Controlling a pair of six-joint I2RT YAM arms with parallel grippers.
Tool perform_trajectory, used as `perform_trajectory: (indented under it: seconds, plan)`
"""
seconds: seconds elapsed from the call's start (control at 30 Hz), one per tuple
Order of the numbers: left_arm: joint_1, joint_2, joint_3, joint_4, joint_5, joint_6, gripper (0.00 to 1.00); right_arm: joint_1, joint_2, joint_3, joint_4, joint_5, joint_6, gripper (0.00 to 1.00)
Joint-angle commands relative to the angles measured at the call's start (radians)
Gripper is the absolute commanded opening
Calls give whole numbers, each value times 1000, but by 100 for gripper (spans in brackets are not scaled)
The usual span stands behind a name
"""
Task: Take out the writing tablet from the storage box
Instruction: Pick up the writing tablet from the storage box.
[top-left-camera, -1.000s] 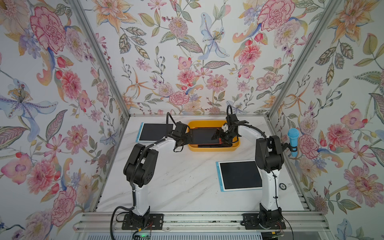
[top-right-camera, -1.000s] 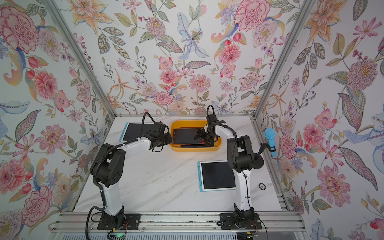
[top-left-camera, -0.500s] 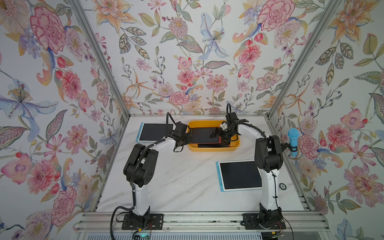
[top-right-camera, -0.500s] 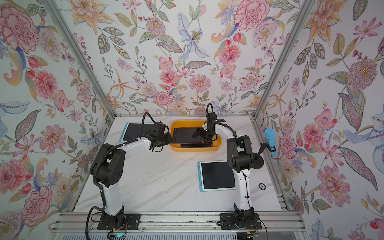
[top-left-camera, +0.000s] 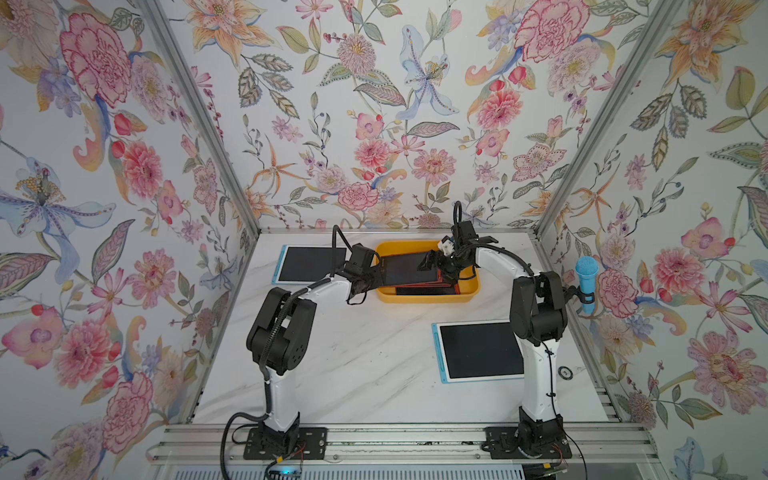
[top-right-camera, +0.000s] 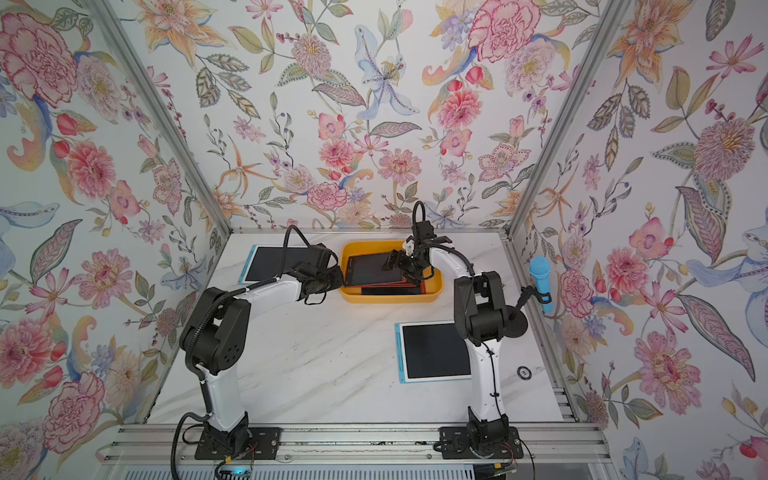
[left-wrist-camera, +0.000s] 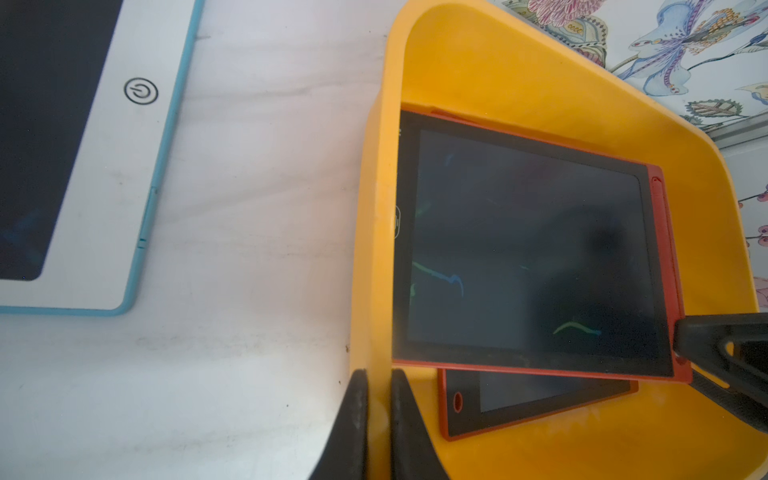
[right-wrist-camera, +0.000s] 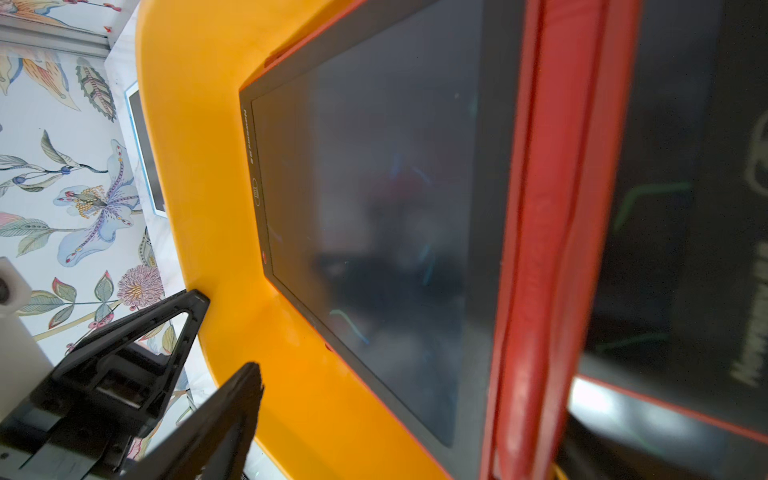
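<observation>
My left gripper is pinched tight on the rim of the storage box, which sits at the back of the table. The red-framed writing tablet lies askew inside, on top of a second tablet. My right gripper is at its far edge, jaws spread, and I can't tell whether it's touching.

blue microphone on stand by right wall | small dark ring, maybe a cap, on marble table
</observation>
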Motion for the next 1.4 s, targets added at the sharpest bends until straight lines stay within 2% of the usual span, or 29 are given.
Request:
perform_trajectory:
  seconds: [0.0,0.37,0.73,1.17,1.37]
  plan:
    - [-24,-18,-28,-39,34,-2,0,-3,-46,28,54,-23,-9,87]
    - [-21,-22,-31,-44,26,3,0,-44,-68,0,129,-25,-7,79]
    - [-23,-24,-29,-47,26,1,0,-59,-137,-128,267,-35,32,60]
    - [-22,-34,-37,-48,23,-2,0,-57,-144,-144,287,-50,44,46]
    - [-22,-36,-37,-46,28,-4,0,-56,-168,-191,328,-66,66,36]
